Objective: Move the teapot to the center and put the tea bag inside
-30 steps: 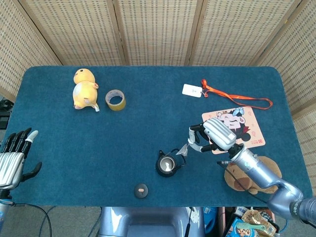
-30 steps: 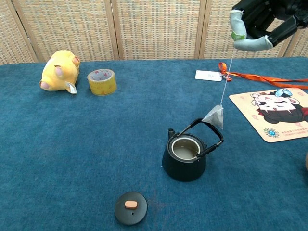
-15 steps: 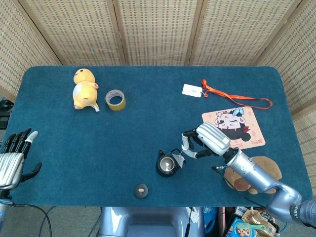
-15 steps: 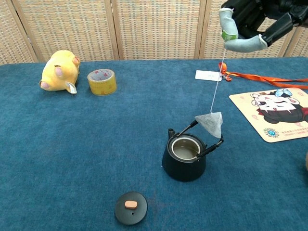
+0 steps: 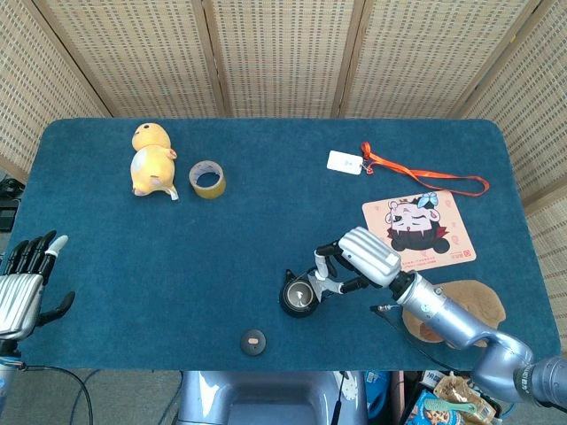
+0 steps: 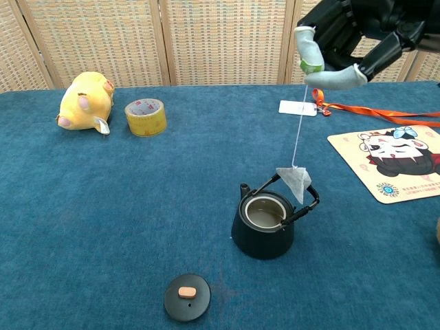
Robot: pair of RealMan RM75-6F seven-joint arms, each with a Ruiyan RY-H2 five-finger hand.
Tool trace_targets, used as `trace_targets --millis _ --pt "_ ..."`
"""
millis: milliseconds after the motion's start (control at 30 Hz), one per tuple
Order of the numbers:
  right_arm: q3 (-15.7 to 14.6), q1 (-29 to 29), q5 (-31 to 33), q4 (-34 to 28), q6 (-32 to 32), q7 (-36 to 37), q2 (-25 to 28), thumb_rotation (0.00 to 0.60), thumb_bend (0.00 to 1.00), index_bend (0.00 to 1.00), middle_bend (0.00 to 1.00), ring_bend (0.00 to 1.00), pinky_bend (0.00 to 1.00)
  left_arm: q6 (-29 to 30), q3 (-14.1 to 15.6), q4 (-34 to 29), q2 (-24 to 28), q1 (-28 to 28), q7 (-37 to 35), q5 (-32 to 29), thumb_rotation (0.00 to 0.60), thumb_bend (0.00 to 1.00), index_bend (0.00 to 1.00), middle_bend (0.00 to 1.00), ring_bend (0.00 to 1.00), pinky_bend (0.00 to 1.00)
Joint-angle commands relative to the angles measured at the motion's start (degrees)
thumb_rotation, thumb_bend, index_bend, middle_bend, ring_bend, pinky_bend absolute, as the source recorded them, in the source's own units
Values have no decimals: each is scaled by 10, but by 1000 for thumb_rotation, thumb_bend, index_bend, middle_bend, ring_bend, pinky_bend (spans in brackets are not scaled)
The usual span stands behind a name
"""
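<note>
The right hand (image 6: 340, 41) is raised, pinching the tag of the tea bag (image 6: 294, 181), which dangles on its string below the hand, by the handle of the open black teapot (image 6: 264, 225). The left hand (image 5: 25, 282) rests apart, fingers spread, holding nothing. The lid (image 6: 187, 296) lies on the blue table (image 6: 103, 206); woven screens (image 6: 227, 41) stand behind.

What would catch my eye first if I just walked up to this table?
Probably the white tea bag dangling on its string from the robot's right hand, just above the open black teapot near the blue table's front middle. The teapot's round black lid lies in front of it, and a yellow plush toy sits at the far left.
</note>
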Motion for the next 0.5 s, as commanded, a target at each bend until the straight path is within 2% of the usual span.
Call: trace_targets --millis 33,500 --pt "-1 3 0 -2 -3 -3 -2 600 553 715 799 844 935 1 0 1 0 1 -1 0 600 352 27 0 0 0" --pt "3 24 0 -14 -19 -2 -2 600 553 715 799 844 935 -4 2 12 -4 2 -11 -3 600 353 27 0 0 0"
